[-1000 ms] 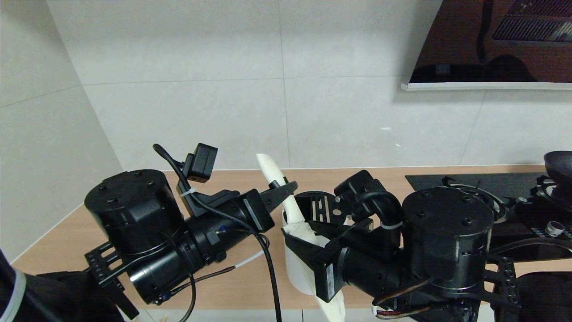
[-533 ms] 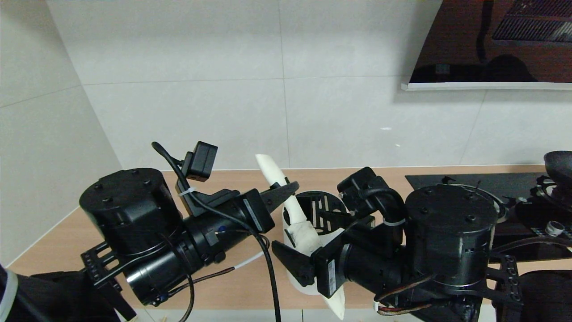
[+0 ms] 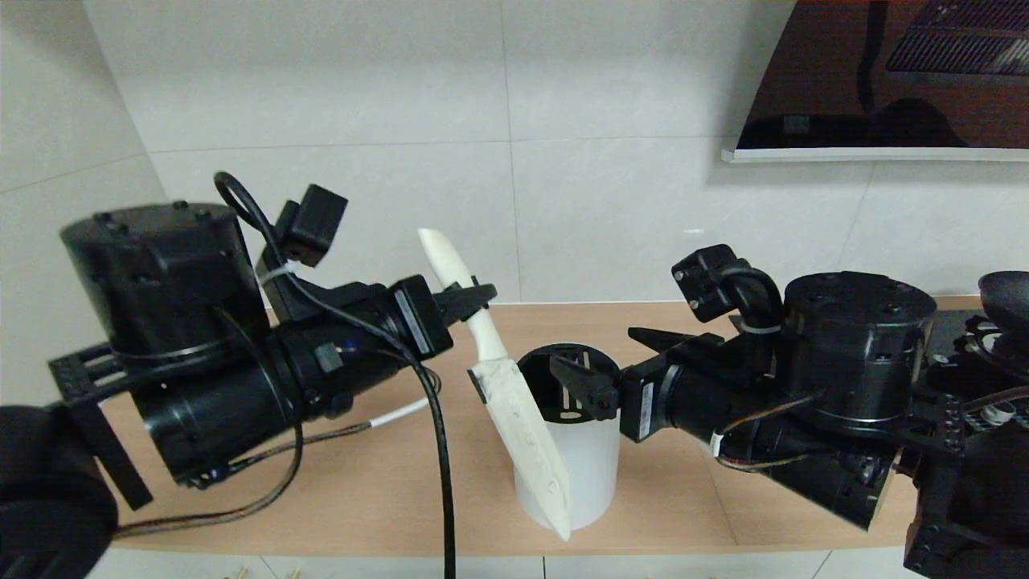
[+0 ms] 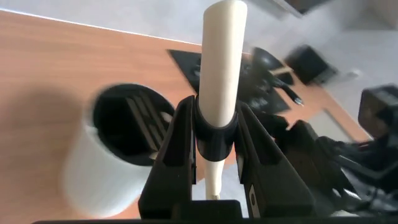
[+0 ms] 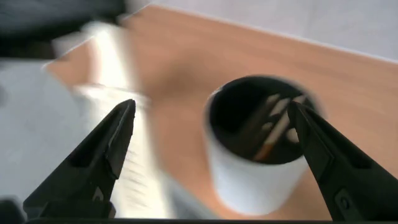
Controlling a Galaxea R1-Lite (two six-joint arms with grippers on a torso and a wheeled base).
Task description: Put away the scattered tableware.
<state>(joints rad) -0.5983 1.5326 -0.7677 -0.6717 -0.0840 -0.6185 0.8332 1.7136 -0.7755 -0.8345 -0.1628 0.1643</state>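
Note:
My left gripper [image 3: 466,301] is shut on the handle of a white ceramic knife [image 3: 514,418], held up in the air with its blade pointing down in front of a white cylindrical holder [image 3: 587,474]. In the left wrist view the knife handle [image 4: 221,68] sits clamped between the fingers, with the holder [image 4: 106,168] off to one side. The holder has a black inside with slots in it [image 5: 267,127]. My right gripper [image 3: 611,362] stands open above the holder's mouth, holding nothing; its fingers [image 5: 99,155] spread wide on both sides of the holder [image 5: 255,180].
The holder stands near the front edge of a wooden counter [image 3: 386,482]. A black stove [image 3: 957,338] with a pan lies at the right. A tiled wall [image 3: 514,161] rises behind, with a dark range hood [image 3: 884,80] at the upper right.
The right gripper let go of the knife blade, opened, and pulled back up and to the right. The left arm rose and shifted left, carrying the knife with it.

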